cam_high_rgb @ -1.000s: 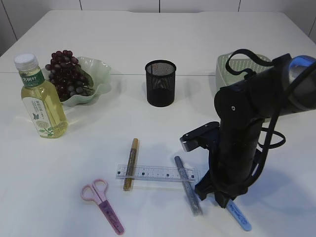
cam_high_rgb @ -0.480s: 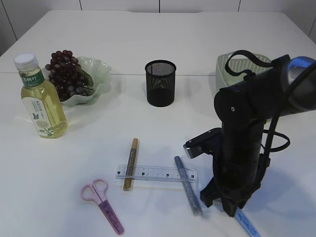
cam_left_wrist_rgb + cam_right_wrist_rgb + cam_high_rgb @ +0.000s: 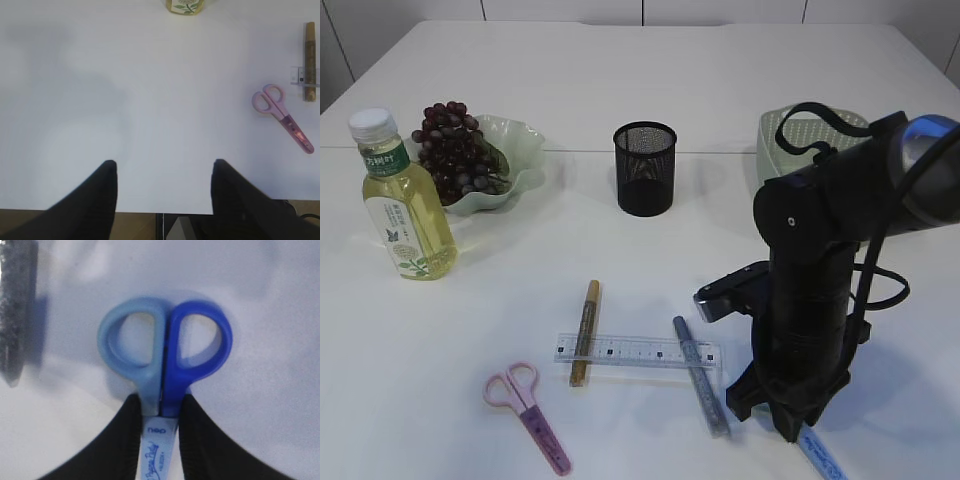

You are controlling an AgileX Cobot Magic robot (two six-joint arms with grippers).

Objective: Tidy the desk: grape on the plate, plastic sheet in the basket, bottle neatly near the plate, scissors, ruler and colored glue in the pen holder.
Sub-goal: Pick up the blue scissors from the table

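Note:
My right gripper is shut on the blue scissors just below their two handle loops. In the exterior view that gripper points down at the table's front right, and the blue scissors stick out beneath it. My left gripper is open over bare table at the front edge, holding nothing. The pink scissors, clear ruler, gold glue pen and silver glue pen lie at the front. Grapes sit on the green plate, with the bottle beside it. The plastic sheet is out of view.
The black mesh pen holder stands at mid-table. A pale green basket sits behind my right arm. The left wrist view also shows the pink scissors and the gold glue pen to the right.
My right arm has shifted a little toward the front right with the blue scissors in its grip. The left gripper has not moved.

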